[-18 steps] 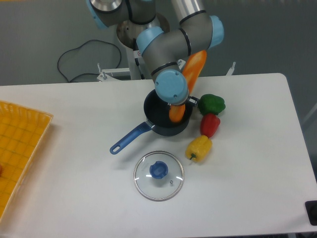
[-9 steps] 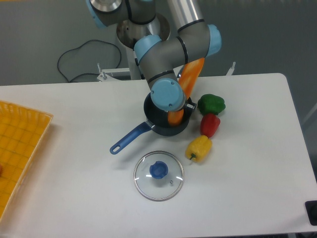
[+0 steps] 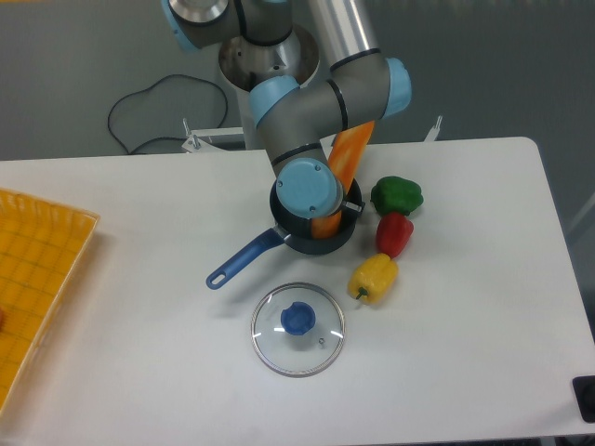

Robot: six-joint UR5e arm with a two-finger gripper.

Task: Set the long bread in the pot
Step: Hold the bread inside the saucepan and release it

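Note:
The long orange bread (image 3: 346, 160) stands tilted, its lower end (image 3: 327, 225) inside the dark navy pot (image 3: 321, 242) and its upper end leaning up to the right behind the arm. The pot has a long blue handle (image 3: 244, 259) pointing to the lower left. My gripper (image 3: 333, 203) is low over the pot, mostly hidden behind the blue wrist cap (image 3: 306, 189). It appears to hold the bread at its middle, but the fingers do not show.
A green pepper (image 3: 397, 195), a red pepper (image 3: 393, 233) and a yellow pepper (image 3: 373, 277) lie just right of the pot. A glass lid with a blue knob (image 3: 297, 328) lies in front of it. A yellow tray (image 3: 33, 279) sits at the left edge.
The arm has moved left and down with the bread. The bread's lower end now sits deeper in the pot and more to the left.

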